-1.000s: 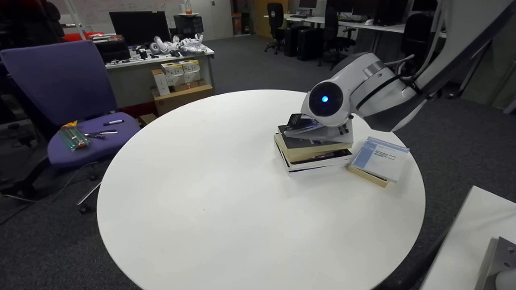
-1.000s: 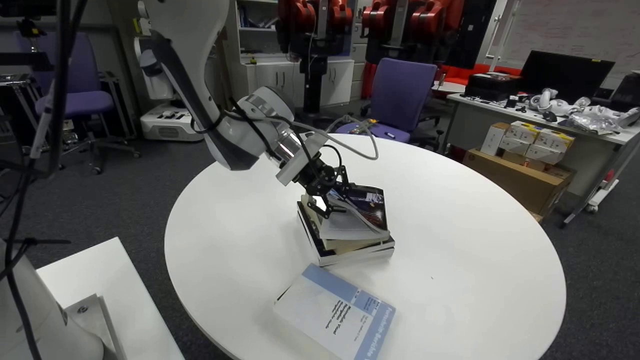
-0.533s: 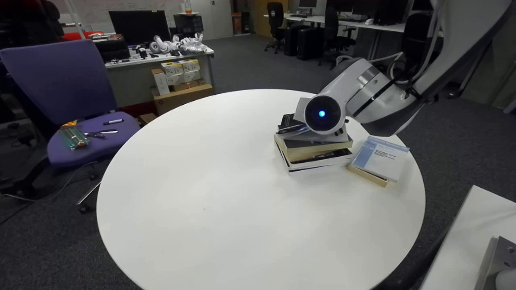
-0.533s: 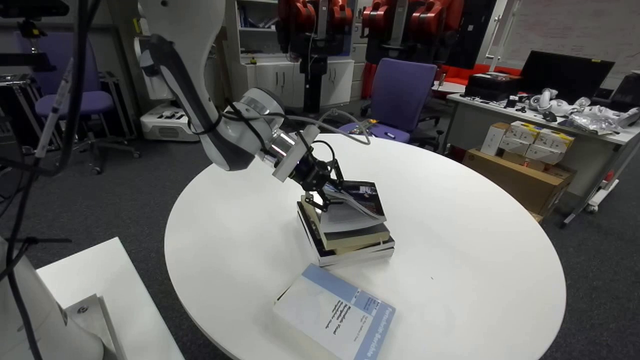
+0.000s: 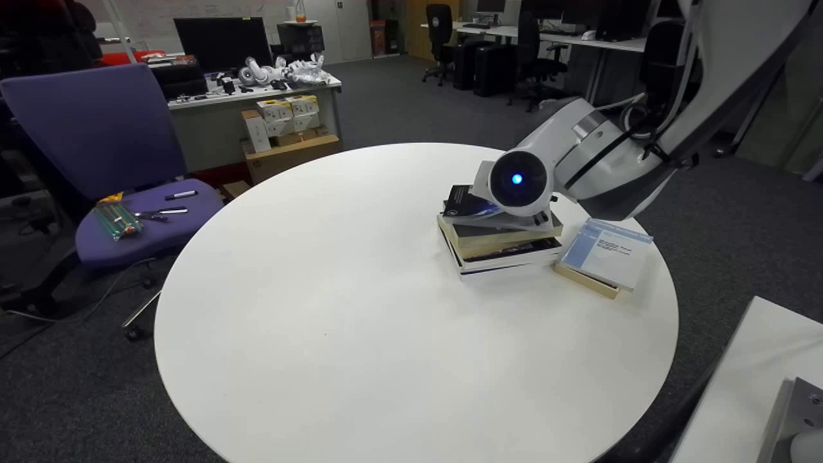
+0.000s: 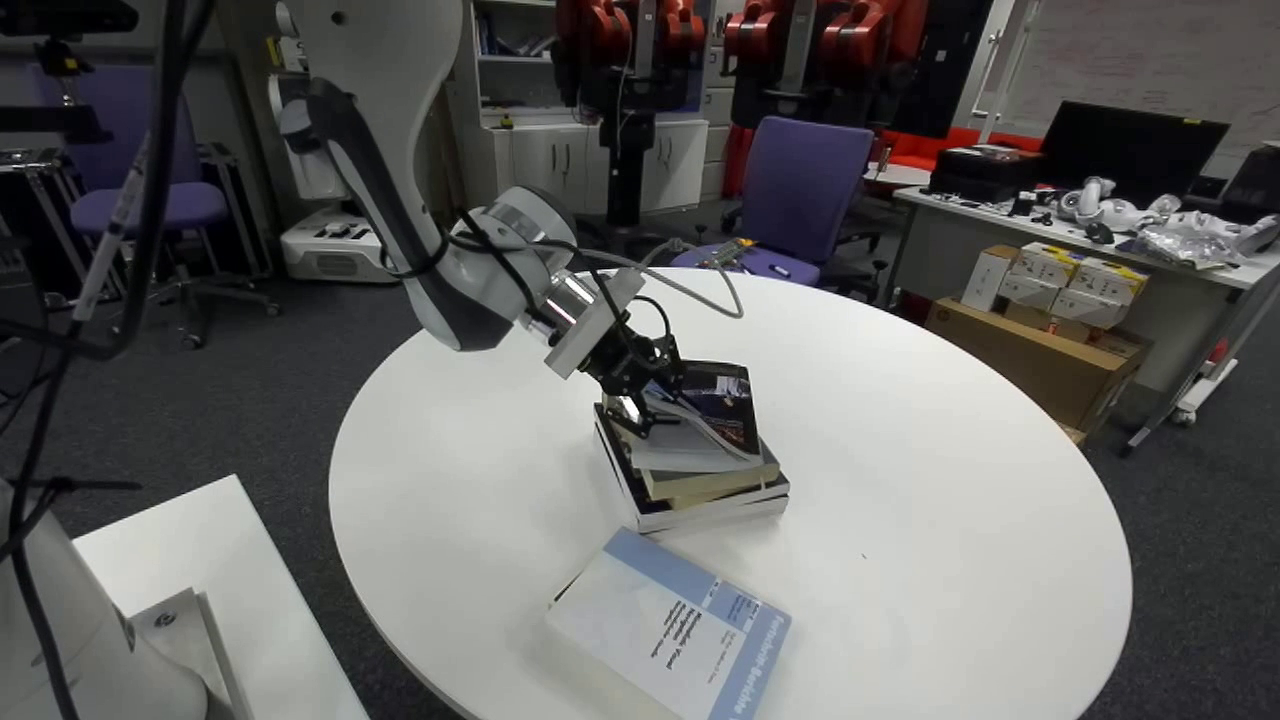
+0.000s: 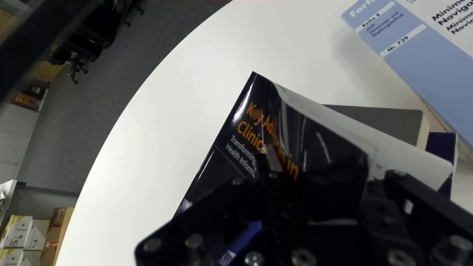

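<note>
A dark, glossy paperback (image 6: 728, 400) lies on top of a stack of books; it also shows in an exterior view (image 5: 466, 204) and in the wrist view (image 7: 221, 166). Its cover is bent up and some pages fan apart under it. My gripper (image 6: 672, 400) is tilted down at the book's near edge. In the wrist view the fingers (image 7: 319, 181) stand apart, one over the cover and one beyond the bent edge, with cover and pages between them. They press on the book. The arm's wrist hides the gripper in an exterior view.
Thicker books (image 6: 715, 508) form the stack below, on a round white table (image 6: 930, 520). A blue and white book (image 6: 670, 625) lies on another book beside the stack, also in an exterior view (image 5: 607, 254). A purple chair (image 5: 148, 215) stands by the table.
My gripper moved back toward the robot's base, then slightly down. The top book slid the same way on the stack and now lies flatter. The other books stayed put.
</note>
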